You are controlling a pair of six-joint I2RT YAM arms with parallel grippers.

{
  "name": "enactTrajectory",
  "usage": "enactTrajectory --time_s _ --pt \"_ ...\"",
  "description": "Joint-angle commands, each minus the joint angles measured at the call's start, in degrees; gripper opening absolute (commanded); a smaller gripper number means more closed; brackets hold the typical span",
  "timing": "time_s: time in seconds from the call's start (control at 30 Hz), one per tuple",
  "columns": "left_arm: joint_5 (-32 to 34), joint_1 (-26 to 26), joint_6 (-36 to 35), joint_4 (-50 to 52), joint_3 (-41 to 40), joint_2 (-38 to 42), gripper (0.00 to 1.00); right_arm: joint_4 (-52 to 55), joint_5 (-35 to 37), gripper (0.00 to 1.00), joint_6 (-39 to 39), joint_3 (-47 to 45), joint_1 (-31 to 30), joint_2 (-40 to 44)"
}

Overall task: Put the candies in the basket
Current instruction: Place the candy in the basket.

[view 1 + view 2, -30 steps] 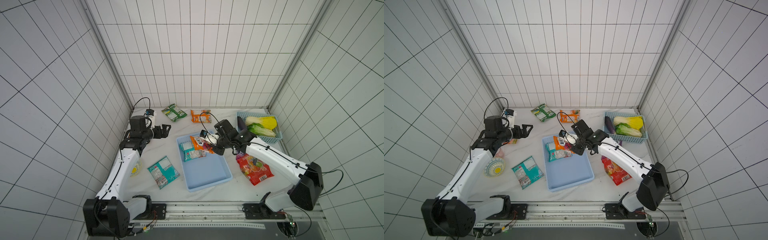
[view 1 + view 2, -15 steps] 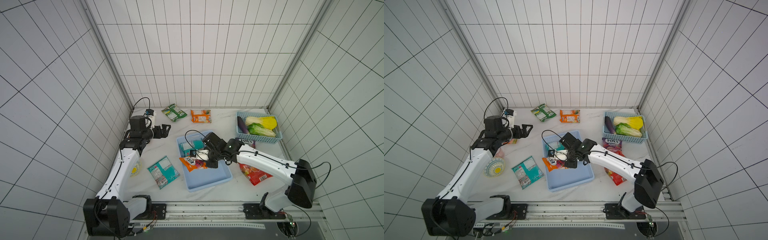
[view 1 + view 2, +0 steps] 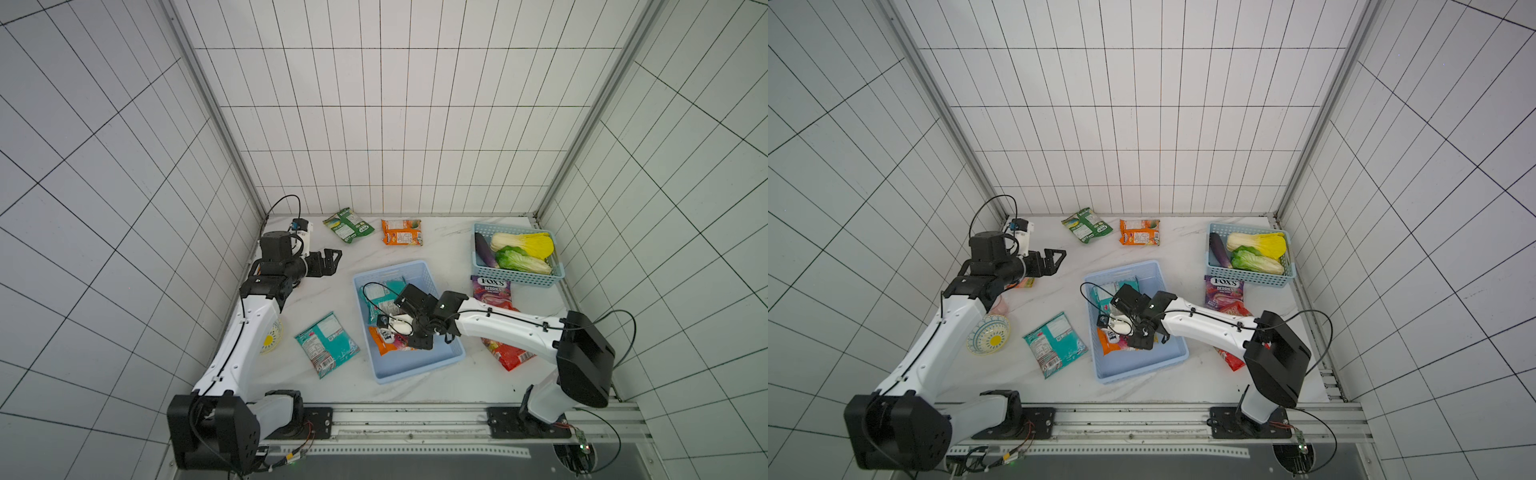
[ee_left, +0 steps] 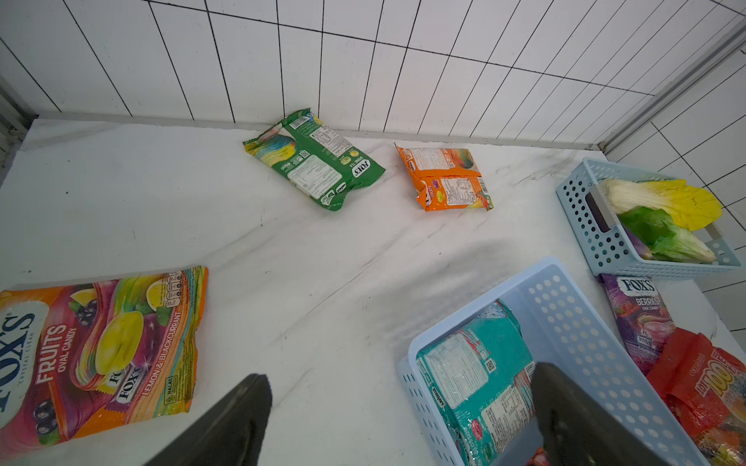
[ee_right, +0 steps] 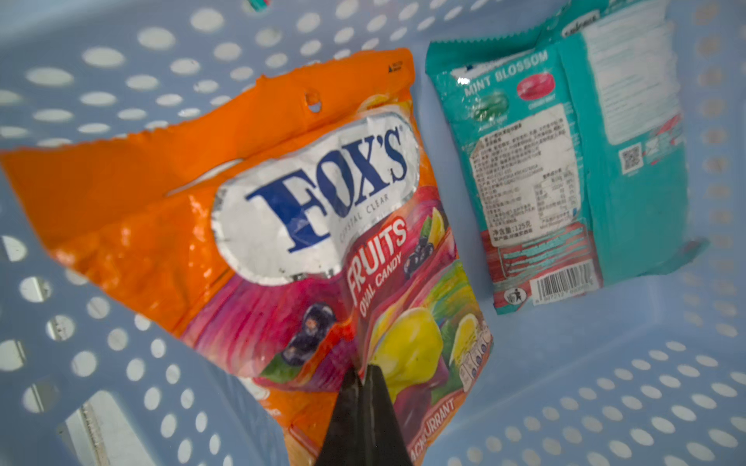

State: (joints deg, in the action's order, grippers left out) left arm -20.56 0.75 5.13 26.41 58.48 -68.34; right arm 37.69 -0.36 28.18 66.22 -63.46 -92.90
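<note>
Candies point(image 3: 327, 343) eight, two inside basket point(image 3: 419, 368)

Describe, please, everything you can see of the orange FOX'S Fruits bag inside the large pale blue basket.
The orange bag is crinkly, glossy plastic with a white oval reading FOX'S in blue, FRUITS OVAL CANDY, printed lemons and blackcurrants, a jagged top seal and a punched hang hole. The right gripper, shut, pinches its lower part. It sits tilted inside the basket, beside a teal mint bag; whether it rests on the floor is unclear.
</note>
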Motion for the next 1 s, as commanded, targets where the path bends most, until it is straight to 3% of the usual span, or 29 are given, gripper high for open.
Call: enactTrajectory --time_s 0.0,0.33,0.43,0.53,0.6,0.8,0.97 --pt "-0.1 0.1 0.1 -1.2 0.3 -0.2 0.98 -1.2 0.2 0.00 -2.5 -0.9 -1.1 0.2" --pt "0.1 -0.3 -0.2 -1.2 -0.1 0.0 0.98 -5.0 0.0 0.02 -2.5 -2.0 -3.1 -2.9" --pt "0.4 -0.4 0.1 -0.6 0.7 0.1 0.98 -3.7 -0.8 0.10 -2.1 -1.6 -3.1 -2.6" --pt "-0.2 -0.4 -0.2 -1.6 -0.5 0.3 0.98 -3.5 -1.8 0.31 -1.3 -2.9 -3.0 -0.6" --pt "0.0 -0.5 0.0 -1.3 -0.2 0.0 0.98 -3.0 -1.5 0.39 -1.4 -2.7 -2.9 0.6" --pt "-0.6 -0.6 -0.3 -2.1 -0.9 0.3 0.98 -5.0 -6.7 0.45 -4.1 -2.5 -0.4 3.2" --pt "1.4 -0.7 -3.1 -0.3 -0.4 0.4 0.98 -6.5 -5.8 0.46 -6.2 -2.1 2.3 2.4"
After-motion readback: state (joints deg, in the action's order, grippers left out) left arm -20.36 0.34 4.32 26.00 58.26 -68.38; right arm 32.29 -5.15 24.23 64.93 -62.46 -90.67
